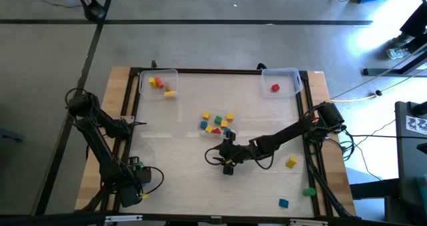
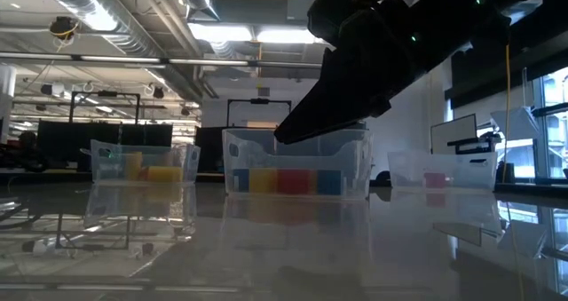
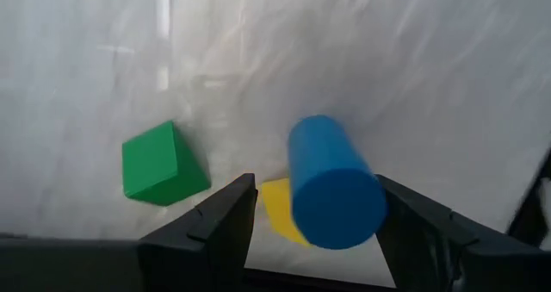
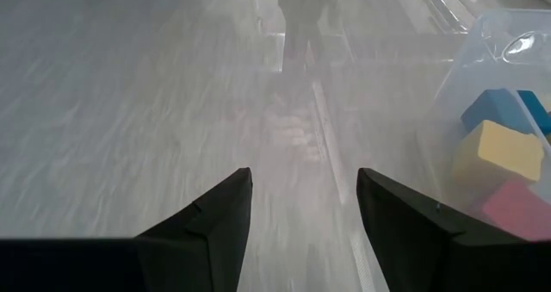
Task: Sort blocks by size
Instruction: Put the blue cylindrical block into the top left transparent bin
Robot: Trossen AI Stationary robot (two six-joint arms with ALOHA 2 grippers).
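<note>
My left gripper (image 1: 137, 179) moves near the table's near left corner. In its wrist view it is open (image 3: 317, 240), with a blue cylinder (image 3: 331, 184) between its fingers, a yellow block (image 3: 277, 208) behind the cylinder and a green cube (image 3: 162, 164) beside them on the table. My right gripper (image 1: 227, 163) (image 4: 303, 227) is open and empty over the table's middle, just near of a clear bin (image 4: 495, 128) holding blue, yellow and red blocks (image 1: 217, 123). In the low view the right arm (image 2: 373, 61) hangs dark in front of that bin (image 2: 297, 163). My left gripper is with one finger on either side of the blue cylinder (image 3: 331, 184). A gap shows on one side (image 3: 274, 197); on the other side the finger (image 3: 405, 214) meets the cylinder's outline, and I cannot tell whether it touches.
A clear bin (image 1: 158, 84) with yellow and orange blocks stands at the far left, and another (image 1: 280, 83) with a red block at the far right. Loose yellow (image 1: 291, 163), green (image 1: 309, 193) and blue (image 1: 283, 203) blocks lie near the near right corner.
</note>
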